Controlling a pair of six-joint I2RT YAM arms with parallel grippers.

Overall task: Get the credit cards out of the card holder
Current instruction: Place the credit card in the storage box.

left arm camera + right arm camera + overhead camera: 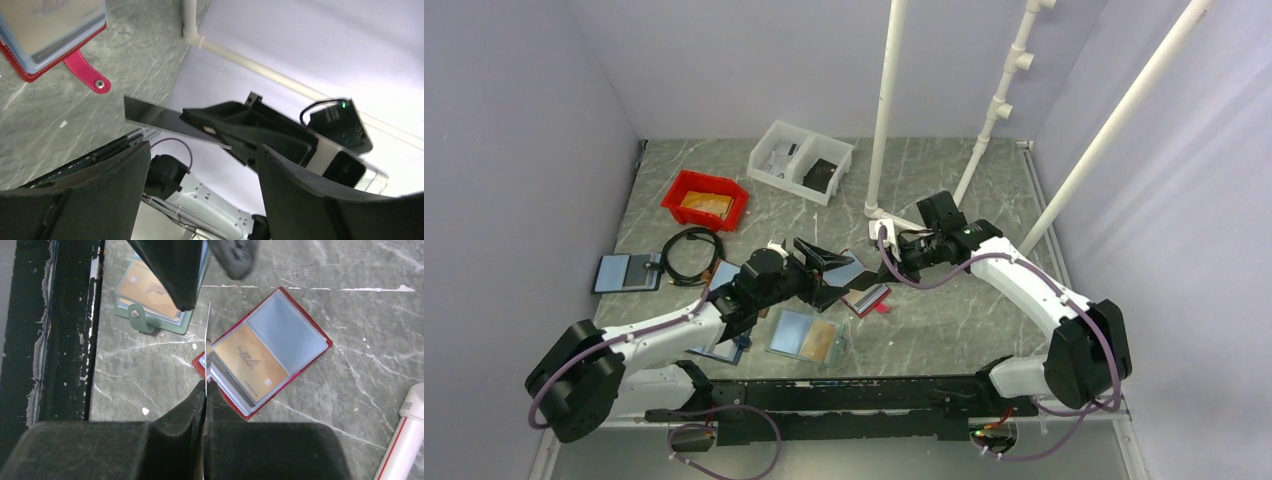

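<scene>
The red card holder point(300, 322) lies open on the marble table, with a tan-orange card point(250, 360) in one pocket and a pale blue-grey pocket beside it. It also shows in the top view point(869, 297) and in the left wrist view point(30, 75), where its pink tab point(87, 72) sticks out. My right gripper point(205, 387) is shut on a thin credit card point(207, 340), seen edge-on and held above the holder's left corner. My left gripper point(202, 155) is open and empty, its fingers point(175, 270) on either side of the card's point(155, 117) far end, apart from it.
A light teal holder with an orange card point(806, 335) lies near the front. Another flat holder point(627, 271) and a black cable coil point(690, 252) are at the left. A red bin point(705, 198), a white bin point(799, 160) and white pipes point(884, 110) stand behind.
</scene>
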